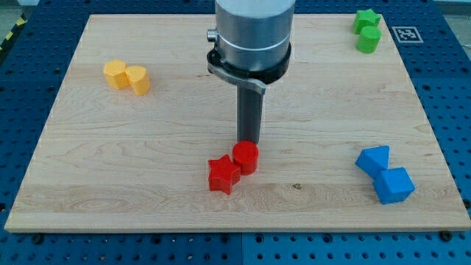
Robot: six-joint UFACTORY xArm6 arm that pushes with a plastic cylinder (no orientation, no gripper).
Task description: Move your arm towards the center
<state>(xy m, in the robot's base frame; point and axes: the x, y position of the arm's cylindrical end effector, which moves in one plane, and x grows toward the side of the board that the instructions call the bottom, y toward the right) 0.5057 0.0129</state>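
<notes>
My dark rod comes down from the grey arm body at the view's top centre. My tip [248,141] rests on the wooden board [147,140] just above the red cylinder [246,157], touching or nearly touching it. A red star block [223,175] sits against the cylinder's lower left. Both red blocks lie a little below the board's middle.
Two yellow blocks [126,76] sit together at the upper left. Two green blocks [367,31] sit at the upper right corner. Two blue blocks [385,174] sit at the lower right. A marker tag [404,34] lies off the board's upper right.
</notes>
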